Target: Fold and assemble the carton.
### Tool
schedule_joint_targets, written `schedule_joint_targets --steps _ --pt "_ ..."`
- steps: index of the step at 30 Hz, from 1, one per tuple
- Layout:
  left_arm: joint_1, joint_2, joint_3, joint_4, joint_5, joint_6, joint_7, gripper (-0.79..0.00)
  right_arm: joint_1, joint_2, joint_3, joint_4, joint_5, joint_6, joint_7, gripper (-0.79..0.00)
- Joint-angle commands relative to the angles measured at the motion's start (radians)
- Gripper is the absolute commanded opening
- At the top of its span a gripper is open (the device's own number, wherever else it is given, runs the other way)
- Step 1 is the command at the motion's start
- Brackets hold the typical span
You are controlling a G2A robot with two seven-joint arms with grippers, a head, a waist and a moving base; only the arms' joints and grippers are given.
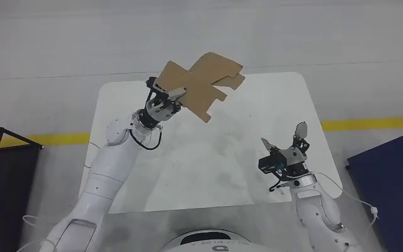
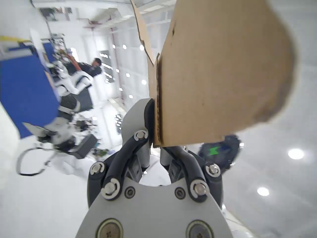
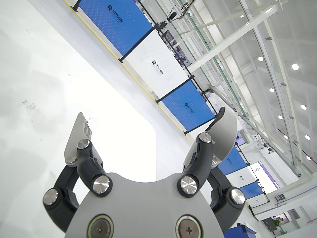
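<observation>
Grey workshop floor [image 1: 189, 38] is spreading out on every side, with a yellow floor line [image 1: 359, 124] crossing it to either side of the table. Blue and white partition panels [image 3: 116, 18] are standing in a row along that line in the right wrist view. On the floor, a white table [image 1: 208, 157] with rounded corners is taking up the middle of the top view, its surface lightly scuffed. Over the table's far left part, the carton [image 1: 201, 85] is being held up as a flat brown corrugated blank, not yet folded. Its notched flaps are fanning out toward the far edge, and the sheet is sitting tilted rather than lying on the tabletop. In the left wrist view the carton [image 2: 218, 70] is rising from the fingers against the ceiling lights, one rounded flap looming close. The left gripper [image 1: 173, 97] is pinching the blank's near left edge, and its jaws are closing tight on the cardboard edge at [image 2: 158, 130]. The right gripper [image 1: 284, 137] is hanging above the table's near right corner, well apart from the carton. Its jaws are standing spread wide with nothing between them, fingertips tipping up toward the ceiling [image 3: 151, 115].
</observation>
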Motion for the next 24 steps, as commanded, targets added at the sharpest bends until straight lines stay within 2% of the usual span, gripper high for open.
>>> schedule_joint_targets --steps 1,5,11,16,17,20,22,24 --pt "-0.008 0.003 -0.011 0.016 0.125 -0.117 0.022 -0.785 0.0 0.0 0.0 0.0 0.0 0.0 0.0 0.0" --pt "-0.028 0.009 -0.029 0.032 0.304 -0.348 0.024 -0.785 0.0 0.0 0.0 0.0 0.0 0.0 0.0 0.0" --pt "-0.038 0.021 -0.01 0.008 0.506 -0.478 0.151 -0.785 0.0 0.0 0.0 0.0 0.0 0.0 0.0 0.0" --pt "-0.055 0.032 0.035 0.021 0.555 -0.549 0.222 -0.785 0.0 0.0 0.0 0.0 0.0 0.0 0.0 0.0" --pt "-0.059 0.035 0.044 0.025 0.554 -0.561 0.234 -0.785 0.006 0.0 -0.014 -0.005 0.038 -0.045 -0.027 0.0" --pt "-0.071 0.044 0.068 0.04 0.554 -0.584 0.256 -0.785 0.044 0.007 0.013 0.014 0.263 -0.269 -0.155 0.0" --pt "-0.076 0.05 0.084 0.054 0.551 -0.596 0.269 -0.785 0.071 0.015 0.04 0.043 0.441 -0.492 -0.258 0.0" --pt "-0.08 0.056 0.101 0.07 0.541 -0.601 0.274 -0.785 0.103 0.023 0.062 0.082 0.627 -0.737 -0.312 0.0"
